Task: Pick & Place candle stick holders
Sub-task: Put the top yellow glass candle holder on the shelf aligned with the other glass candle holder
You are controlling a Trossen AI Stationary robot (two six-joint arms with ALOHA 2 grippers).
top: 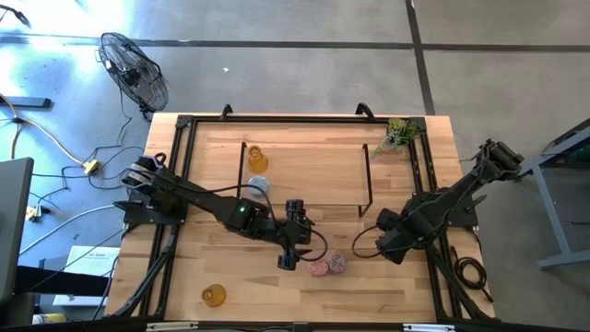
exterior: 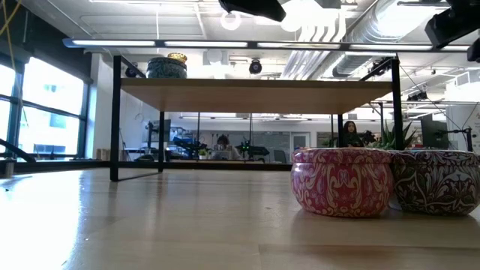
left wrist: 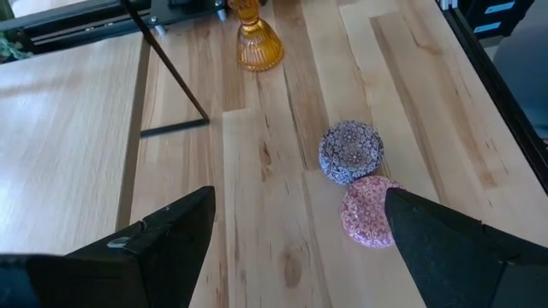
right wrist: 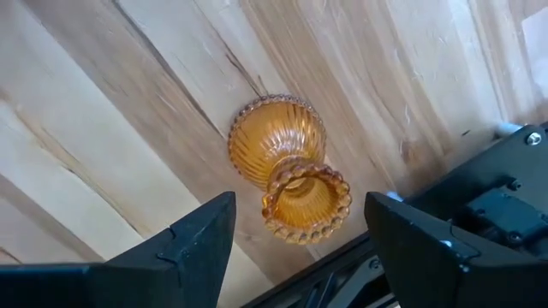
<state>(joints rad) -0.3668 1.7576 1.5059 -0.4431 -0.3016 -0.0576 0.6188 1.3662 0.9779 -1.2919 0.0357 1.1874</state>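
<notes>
Pink holder (exterior: 341, 181) and purple holder (exterior: 436, 182) sit touching, low on bare surface (top: 267, 290) with open wood around. Left gripper (top: 289, 249), spread and empty, hovers just beside them. Right gripper (top: 387, 238), spread, hangs over an amber holder (right wrist: 289, 168) near the black frame (top: 367, 181).

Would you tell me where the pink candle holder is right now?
In the high view the pink candle holder sits near the table's front edge, touching the purple one, just right of the left gripper.
</notes>
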